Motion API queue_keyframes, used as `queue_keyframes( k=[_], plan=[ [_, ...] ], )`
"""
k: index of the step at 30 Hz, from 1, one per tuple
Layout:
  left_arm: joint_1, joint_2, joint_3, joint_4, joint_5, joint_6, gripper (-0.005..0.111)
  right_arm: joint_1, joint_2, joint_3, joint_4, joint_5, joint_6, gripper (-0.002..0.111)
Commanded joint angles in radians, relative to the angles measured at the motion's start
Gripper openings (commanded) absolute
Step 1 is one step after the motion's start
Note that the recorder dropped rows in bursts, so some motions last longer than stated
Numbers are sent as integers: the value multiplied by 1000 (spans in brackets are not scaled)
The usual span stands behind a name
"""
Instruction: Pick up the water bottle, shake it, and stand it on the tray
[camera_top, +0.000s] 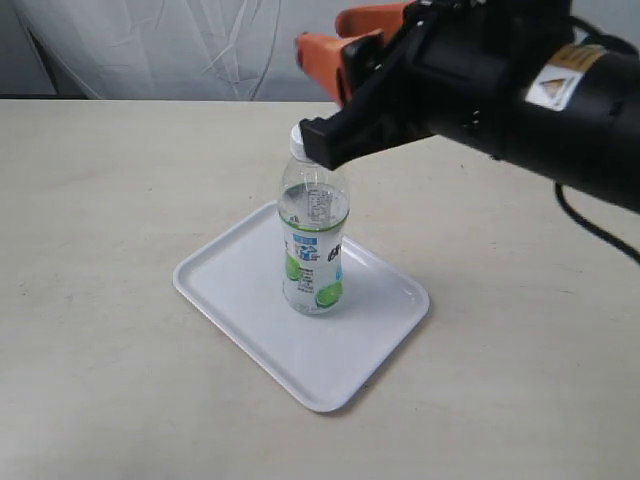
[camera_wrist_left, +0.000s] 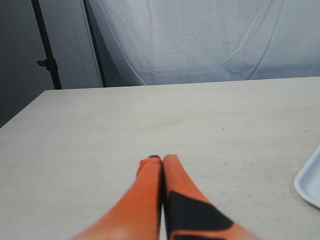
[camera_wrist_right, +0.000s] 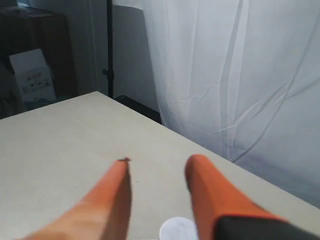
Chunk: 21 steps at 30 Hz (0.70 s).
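The water bottle (camera_top: 314, 250) stands upright on the white tray (camera_top: 240, 290), clear with a lime label and a white cap. My right gripper (camera_top: 325, 50) is above and in front of the bottle's top, its orange fingers spread apart and holding nothing. In the right wrist view the white cap (camera_wrist_right: 178, 229) shows low between the open fingers of the right gripper (camera_wrist_right: 160, 165). My left gripper (camera_wrist_left: 161, 159) is shut with nothing in it, well above bare tabletop; a corner of the tray (camera_wrist_left: 311, 179) shows at the frame edge. The left arm is out of the exterior view.
The beige tabletop (camera_top: 110, 200) stretches around the tray. A white curtain (camera_top: 180, 50) hangs behind the table's far edge. A dark stand pole (camera_wrist_left: 46, 45) and a cardboard box (camera_wrist_right: 32, 77) are beyond the table.
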<state>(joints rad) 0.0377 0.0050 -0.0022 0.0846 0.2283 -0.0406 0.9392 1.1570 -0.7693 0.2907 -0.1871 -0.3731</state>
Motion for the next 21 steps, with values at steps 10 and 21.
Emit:
queue_keyframes(
  k=[10,21],
  plan=[
    [0,-5,2,3,-3,-4,0,-140,-412,11,-87,483,39,-1],
    [0,-5,2,3,-3,-4,0,-210,-524,26,-151,793,218,-1]
  ],
)
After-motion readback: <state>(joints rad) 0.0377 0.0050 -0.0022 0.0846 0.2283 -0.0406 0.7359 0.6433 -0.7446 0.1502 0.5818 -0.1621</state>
